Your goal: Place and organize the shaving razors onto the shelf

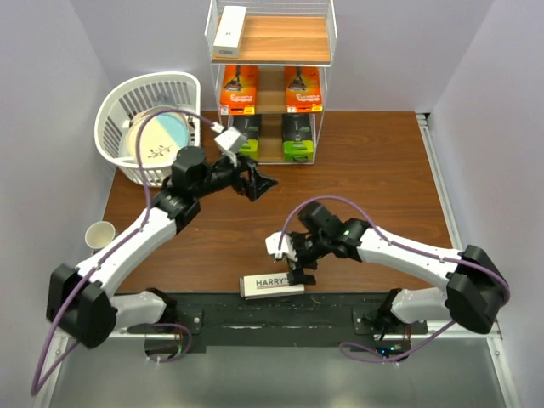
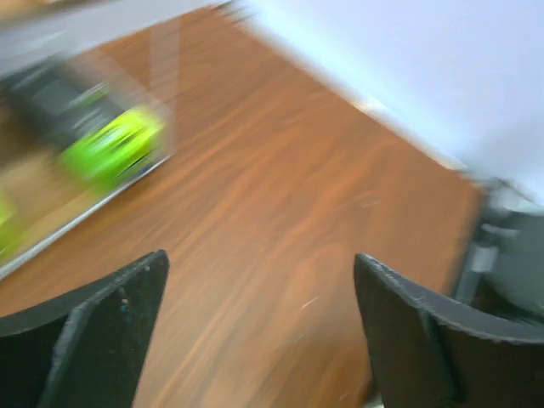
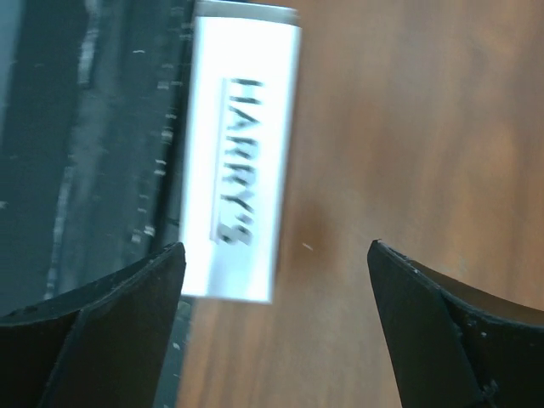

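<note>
The shelf (image 1: 270, 53) stands at the far middle of the table. A slim white box (image 1: 229, 27) lies on its top board, two orange boxes (image 1: 239, 88) (image 1: 303, 88) on the middle tier, two black-and-lime packs (image 1: 246, 136) (image 1: 297, 138) on the bottom tier. One lime pack (image 2: 109, 144) shows blurred in the left wrist view. The white HARRY'S box (image 1: 270, 286) lies at the table's near edge, also in the right wrist view (image 3: 240, 157). My right gripper (image 1: 299, 274) (image 3: 276, 280) is open just above its right end. My left gripper (image 1: 257, 185) (image 2: 259, 293) is open and empty, in front of the shelf.
A white slatted basket (image 1: 127, 106) holding a plate stands at the far left. A paper cup (image 1: 101, 235) sits off the table's left edge. A black base strip (image 1: 280, 308) runs along the near edge beside the HARRY'S box.
</note>
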`<state>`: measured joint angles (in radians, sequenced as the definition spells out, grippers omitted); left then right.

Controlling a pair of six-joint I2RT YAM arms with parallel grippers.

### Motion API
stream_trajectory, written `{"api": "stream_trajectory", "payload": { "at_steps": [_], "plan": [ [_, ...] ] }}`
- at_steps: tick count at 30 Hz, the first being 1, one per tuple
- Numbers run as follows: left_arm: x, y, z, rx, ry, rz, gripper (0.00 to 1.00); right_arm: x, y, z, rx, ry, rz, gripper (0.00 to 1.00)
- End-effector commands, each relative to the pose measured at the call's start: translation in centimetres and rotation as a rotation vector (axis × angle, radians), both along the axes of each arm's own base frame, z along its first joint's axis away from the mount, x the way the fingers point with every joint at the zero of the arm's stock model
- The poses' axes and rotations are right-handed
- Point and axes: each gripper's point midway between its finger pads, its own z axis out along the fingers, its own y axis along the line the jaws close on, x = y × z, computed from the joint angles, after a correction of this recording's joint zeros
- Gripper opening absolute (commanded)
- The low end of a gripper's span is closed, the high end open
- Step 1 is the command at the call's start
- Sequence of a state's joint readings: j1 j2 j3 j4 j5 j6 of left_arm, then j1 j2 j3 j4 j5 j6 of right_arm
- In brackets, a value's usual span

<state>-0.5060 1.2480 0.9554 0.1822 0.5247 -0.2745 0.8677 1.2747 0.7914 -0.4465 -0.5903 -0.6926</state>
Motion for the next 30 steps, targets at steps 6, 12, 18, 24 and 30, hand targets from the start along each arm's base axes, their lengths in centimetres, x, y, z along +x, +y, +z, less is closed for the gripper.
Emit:
{"api": "stream_trajectory", "payload": {
  "at_steps": [6, 12, 18, 24, 30],
  "plan": [
    [-6.1, 13.1, -17.4, 0.33, 0.556, 0.472, 0.09, -3.7, 2.7, -1.2, -0.064, -0.054, 0.085, 0.99],
    [-8.9, 13.9, -21.1, 0.316, 0.738, 0.516, 0.0, -3.5, 3.4, -3.1, -0.1, -0.099, 0.036, 0.99],
    [-12.1, 12.8, -23.9, 0.315, 1.004, 0.471, 0.0, -1.9, 4.4, -5.2, -0.15, -0.097, -0.062, 0.97],
    [-11.2, 12.7, -24.6, 0.323, 0.95, 0.461, 0.0, 2.1, 5.1, -5.4, -0.13, -0.104, -0.267, 0.89],
    [-8.0, 12.0, -23.5, 0.347, 0.843, 0.426, 0.0, 7.6, 4.0, -5.7, -0.133, -0.033, -0.446, 0.74]
  ]
}}
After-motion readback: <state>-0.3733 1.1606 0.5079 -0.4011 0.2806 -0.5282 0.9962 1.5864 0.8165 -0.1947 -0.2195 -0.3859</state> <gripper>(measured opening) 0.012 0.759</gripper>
